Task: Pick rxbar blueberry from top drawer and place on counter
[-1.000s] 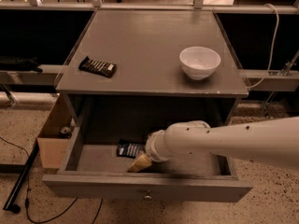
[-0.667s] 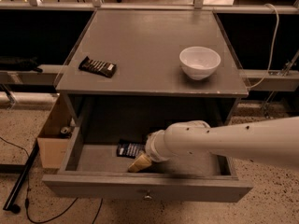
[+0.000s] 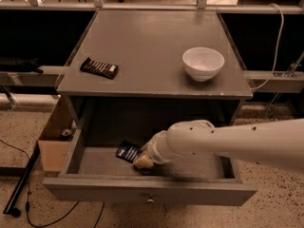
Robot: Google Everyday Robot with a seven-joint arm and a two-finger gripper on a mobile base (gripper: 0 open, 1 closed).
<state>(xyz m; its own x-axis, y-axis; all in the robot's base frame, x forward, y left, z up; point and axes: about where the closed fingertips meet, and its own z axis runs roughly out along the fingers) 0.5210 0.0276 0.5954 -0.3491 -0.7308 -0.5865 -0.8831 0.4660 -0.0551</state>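
Place: a robot test lab or workshop.
Floor: a speckled floor point(image 3: 28, 122), hard and bare, with a black pole point(image 3: 22, 182) slanting down to it at the left.
Furniture: one plain grey counter point(image 3: 142, 42) with chipped edges, its top drawer point(image 3: 152, 192) open.
Surroundings: metal rails point(image 3: 47, 6) behind, a loose white cable point(image 3: 279, 42) at the right, an open cardboard box point(image 3: 52, 153) on the floor.
Machine: a white robot arm point(image 3: 237, 144) reaching into the drawer, its tool point(image 3: 142, 161) low inside, left of the middle.

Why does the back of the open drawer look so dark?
Camera view: the counter overhangs the top drawer and shades its back; the counter's top catches the light, so the white bowl looks bright; the end effector, down in the drawer beside the blue snack bar, sits in dimmer light.
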